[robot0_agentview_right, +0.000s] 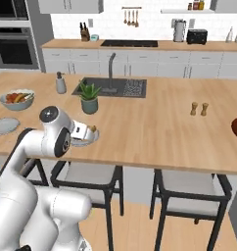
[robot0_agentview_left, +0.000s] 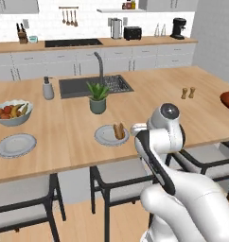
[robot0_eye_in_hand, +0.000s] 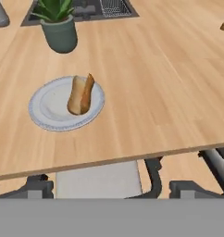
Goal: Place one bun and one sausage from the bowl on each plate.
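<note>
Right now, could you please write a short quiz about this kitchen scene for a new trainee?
1. True or false: the plate near the potted plant already holds a bun and a sausage.
2. Which is bare? A) the second plate beside the fruit bowl B) the fruit bowl C) the plate near the potted plant
3. Fill in: the dark red bowl sits at the far ____ end of the counter in the left base view.

Key: 1 true; 2 A; 3 right.
</note>
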Robot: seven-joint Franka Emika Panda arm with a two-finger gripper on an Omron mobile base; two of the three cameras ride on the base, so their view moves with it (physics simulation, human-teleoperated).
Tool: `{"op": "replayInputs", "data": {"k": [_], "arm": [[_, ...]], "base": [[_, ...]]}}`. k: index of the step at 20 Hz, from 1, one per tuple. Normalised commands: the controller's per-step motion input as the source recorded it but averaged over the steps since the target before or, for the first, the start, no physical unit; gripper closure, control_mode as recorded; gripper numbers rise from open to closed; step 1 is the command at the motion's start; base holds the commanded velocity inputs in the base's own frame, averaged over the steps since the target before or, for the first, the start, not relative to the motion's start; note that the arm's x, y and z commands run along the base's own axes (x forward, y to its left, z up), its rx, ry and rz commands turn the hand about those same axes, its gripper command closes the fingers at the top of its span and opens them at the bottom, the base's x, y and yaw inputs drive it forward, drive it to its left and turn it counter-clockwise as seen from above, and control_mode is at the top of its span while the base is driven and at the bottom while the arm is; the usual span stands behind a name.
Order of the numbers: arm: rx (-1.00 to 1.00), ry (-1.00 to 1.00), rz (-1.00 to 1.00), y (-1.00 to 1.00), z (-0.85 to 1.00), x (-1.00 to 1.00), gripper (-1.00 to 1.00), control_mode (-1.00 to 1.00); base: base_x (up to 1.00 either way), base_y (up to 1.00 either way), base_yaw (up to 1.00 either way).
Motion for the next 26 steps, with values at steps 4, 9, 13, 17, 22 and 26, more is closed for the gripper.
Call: {"op": "replayInputs", "data": {"k": [4, 9, 13, 17, 22, 26], "arm": [[0.00, 0.00, 0.00, 0.00, 0.00, 0.00, -1.00, 1.00], [0.00, 0.00, 0.00, 0.00, 0.00, 0.00, -1.00, 1.00], [0.00, 0.00, 0.00, 0.00, 0.00, 0.00, -1.00, 1.00], [0.00, 0.00, 0.00, 0.00, 0.00, 0.00, -1.00, 1.00], [0.00, 0.00, 0.00, 0.00, 0.00, 0.00, -1.00, 1.00], [0.00, 0.00, 0.00, 0.00, 0.00, 0.00, -1.00, 1.00]], "base": [[-0.12, -1.00, 0.00], [0.00, -1.00, 0.01], [0.01, -1.00, 0.04], [0.15, -1.00, 0.12], [0.05, -1.00, 0.19], [0.25, -1.00, 0.09]]}}
